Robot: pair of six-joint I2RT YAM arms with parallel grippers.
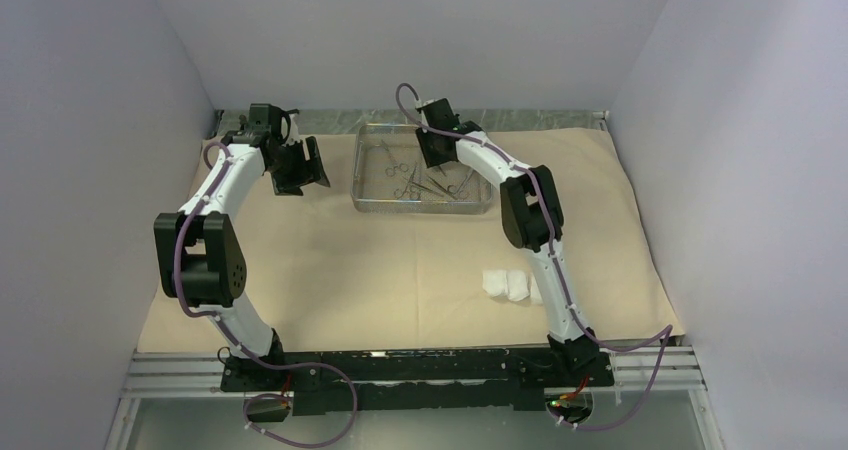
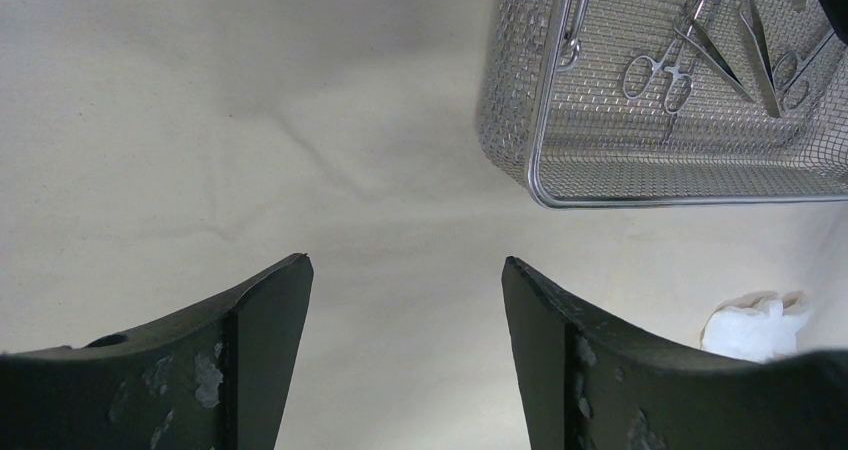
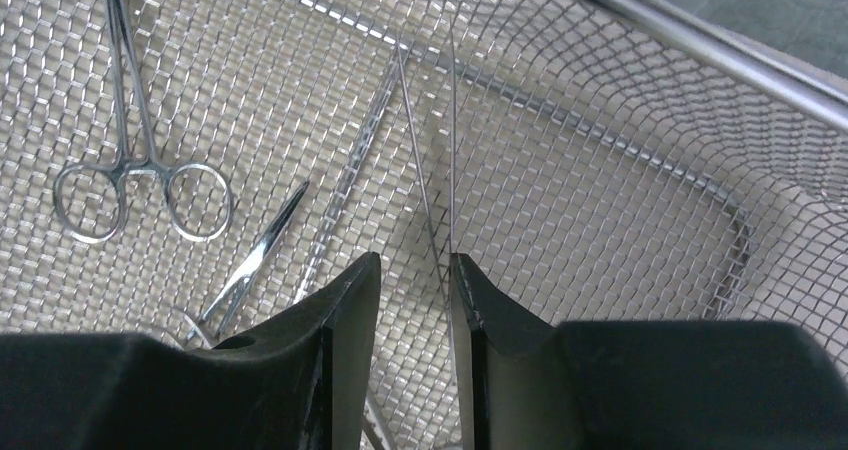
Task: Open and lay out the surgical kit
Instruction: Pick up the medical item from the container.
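left claw [image 2: 405, 262] released above wrap sheet [image 2: 200, 120], left of wire-mesh tray [image 2: 540, 185] | right claw [image 3: 413, 260] inside tray, straddling tweezers [image 3: 422, 170], shown only by right wrist; grip cannot tell | gauze pads [image 1: 510, 285] nearer

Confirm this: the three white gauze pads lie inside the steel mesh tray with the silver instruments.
Wrong. The three white gauze pads lie outside the rectangular steel wire-mesh tray, on the tan paper-like wrap sheet, as the top external view shows. Only the silver metal instruments are in it.
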